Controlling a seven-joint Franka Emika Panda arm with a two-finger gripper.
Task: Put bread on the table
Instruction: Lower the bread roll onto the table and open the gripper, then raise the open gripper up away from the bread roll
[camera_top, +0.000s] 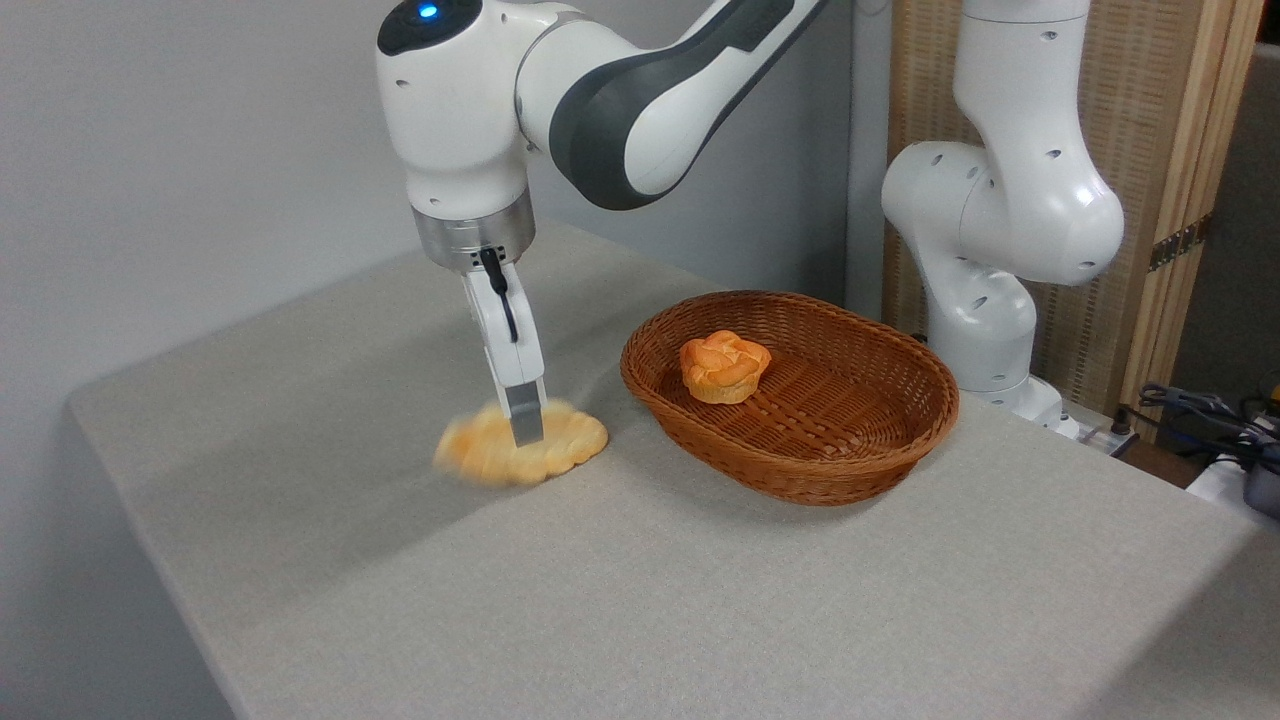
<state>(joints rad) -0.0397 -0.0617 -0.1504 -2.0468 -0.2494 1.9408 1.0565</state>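
Camera view: claw (524, 425) down on bread (522, 445), straddling mid-loaf; open or clamped, cannot tell. Bread blurred, on or just above bench (640, 580), left of basket (790, 395), long axis roughly left-right. Next: likely release, lift straight up.

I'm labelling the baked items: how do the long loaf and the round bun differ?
The bread is long, flat and pale golden; the bun is small, round and deeper orange. The bread is at the table beside the basket, under the gripper; the bun sits inside the basket. The bread looks blurred, the bun sharp.
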